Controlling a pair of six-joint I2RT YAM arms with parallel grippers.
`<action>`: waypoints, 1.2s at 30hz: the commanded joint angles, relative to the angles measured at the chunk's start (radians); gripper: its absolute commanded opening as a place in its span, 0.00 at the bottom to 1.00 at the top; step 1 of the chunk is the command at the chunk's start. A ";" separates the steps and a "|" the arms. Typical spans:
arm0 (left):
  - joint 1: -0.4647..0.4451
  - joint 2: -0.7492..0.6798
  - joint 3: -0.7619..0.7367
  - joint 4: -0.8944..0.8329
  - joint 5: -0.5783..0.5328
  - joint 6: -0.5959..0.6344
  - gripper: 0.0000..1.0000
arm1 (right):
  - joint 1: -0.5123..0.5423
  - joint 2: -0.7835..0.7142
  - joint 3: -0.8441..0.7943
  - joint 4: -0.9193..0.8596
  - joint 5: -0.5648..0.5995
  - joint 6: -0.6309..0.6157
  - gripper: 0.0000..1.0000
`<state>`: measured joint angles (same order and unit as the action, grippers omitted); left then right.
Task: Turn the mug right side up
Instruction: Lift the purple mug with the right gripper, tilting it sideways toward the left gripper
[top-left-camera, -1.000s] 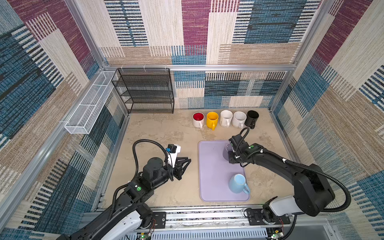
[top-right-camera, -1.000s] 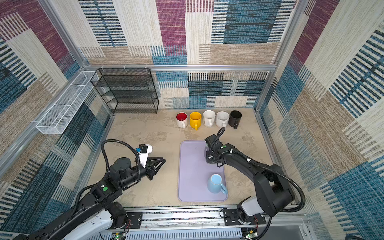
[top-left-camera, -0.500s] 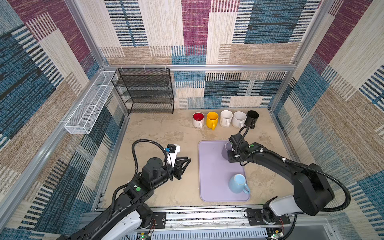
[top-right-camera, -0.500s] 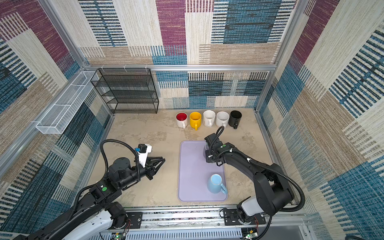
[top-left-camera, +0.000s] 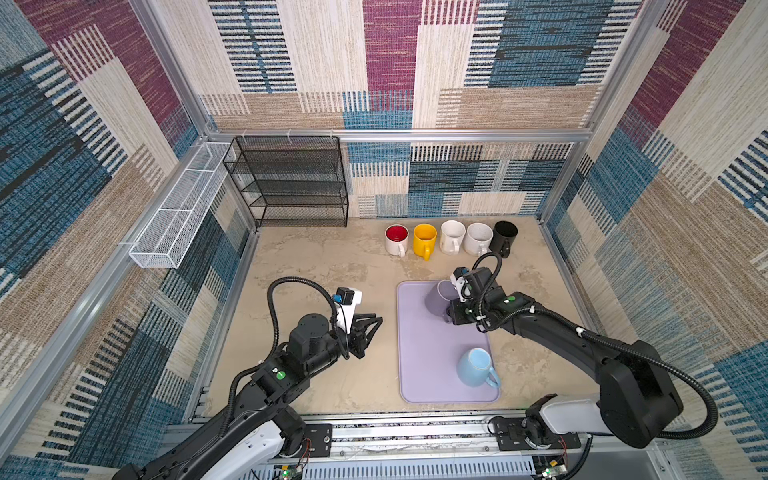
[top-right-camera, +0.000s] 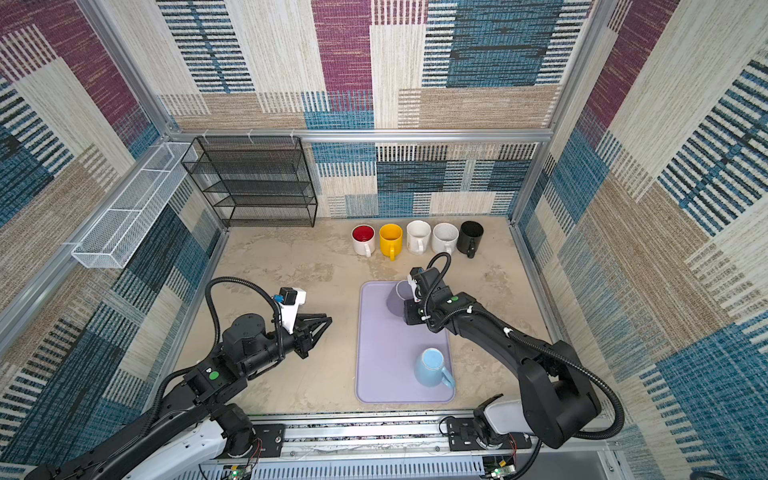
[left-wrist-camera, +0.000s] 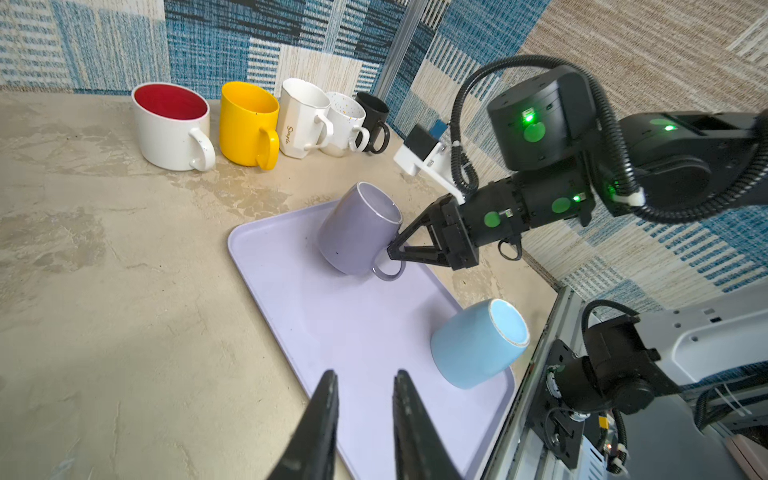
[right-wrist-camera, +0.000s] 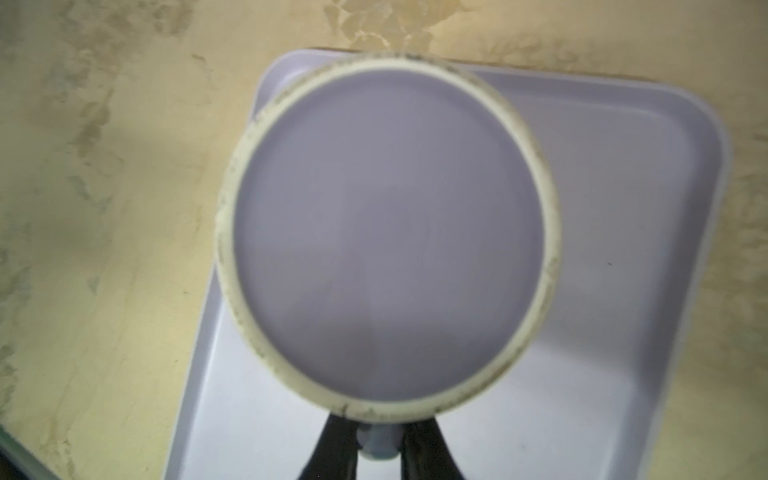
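Your right gripper (left-wrist-camera: 391, 253) is clamped on the handle of the purple mug (left-wrist-camera: 357, 232). The right wrist view confirms it: both fingers (right-wrist-camera: 332, 449) press against the sides of the handle. The mug stands base-up and tilted over the far end of the lilac tray (top-left-camera: 428, 365). I cannot tell whether its rim touches the tray.

Your left gripper (top-left-camera: 376, 323) hovers above the bare table (top-left-camera: 316, 266), near the tray's left edge. Its jaws are a little apart and hold nothing.

A blue mug (top-left-camera: 473, 368) sits base-up at the tray's near end, well apart from the purple one. Five upright mugs (top-left-camera: 451, 237) stand in a row along the back wall.
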<state>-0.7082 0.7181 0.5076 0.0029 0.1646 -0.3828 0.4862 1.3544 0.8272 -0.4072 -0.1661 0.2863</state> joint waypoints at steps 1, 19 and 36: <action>0.001 0.030 -0.011 0.072 0.016 -0.042 0.26 | -0.003 -0.020 -0.020 0.208 -0.147 0.001 0.01; 0.001 0.128 -0.024 0.249 0.066 -0.120 0.31 | -0.003 -0.082 -0.056 0.599 -0.467 0.129 0.00; 0.001 0.242 0.008 0.485 0.132 -0.227 0.33 | -0.001 -0.116 -0.030 0.861 -0.633 0.260 0.00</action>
<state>-0.7082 0.9504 0.5068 0.3847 0.2687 -0.5770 0.4831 1.2457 0.7868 0.3065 -0.7433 0.5205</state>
